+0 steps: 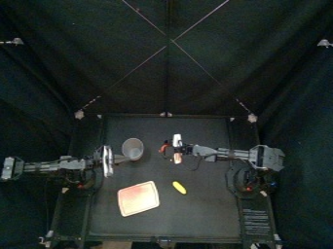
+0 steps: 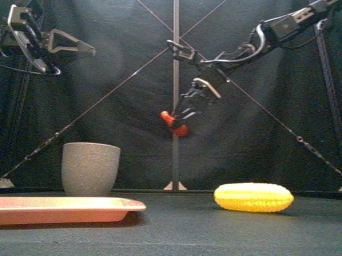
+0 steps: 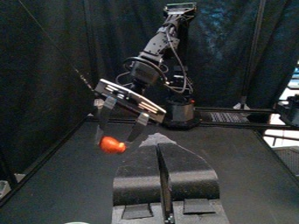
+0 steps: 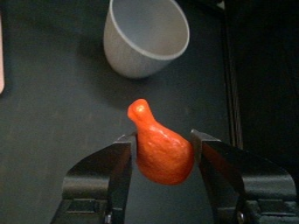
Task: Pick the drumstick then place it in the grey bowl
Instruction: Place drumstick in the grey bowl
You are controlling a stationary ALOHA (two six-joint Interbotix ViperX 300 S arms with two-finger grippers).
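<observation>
My right gripper (image 4: 163, 162) is shut on an orange-red drumstick (image 4: 159, 147), its thin end pointing away from the jaws. It hangs high above the table (image 2: 187, 225) in the front view, where the drumstick (image 2: 174, 123) shows below the right gripper (image 2: 191, 105). The grey bowl (image 2: 91, 168), a tall speckled cup, stands at the left; from above the grey bowl (image 1: 132, 147) lies left of the held drumstick (image 1: 166, 149), and in the right wrist view the grey bowl (image 4: 145, 37) sits beyond the drumstick. My left gripper (image 3: 165, 153) is shut and empty, resting at the left side (image 1: 109, 160).
A pink tray (image 1: 138, 197) lies near the front left, seen low at the left as the pink tray (image 2: 67, 209) in the front view. A yellow toy food (image 2: 254, 197) rests on the table at the right, also visible as the yellow toy (image 1: 180, 187) from above.
</observation>
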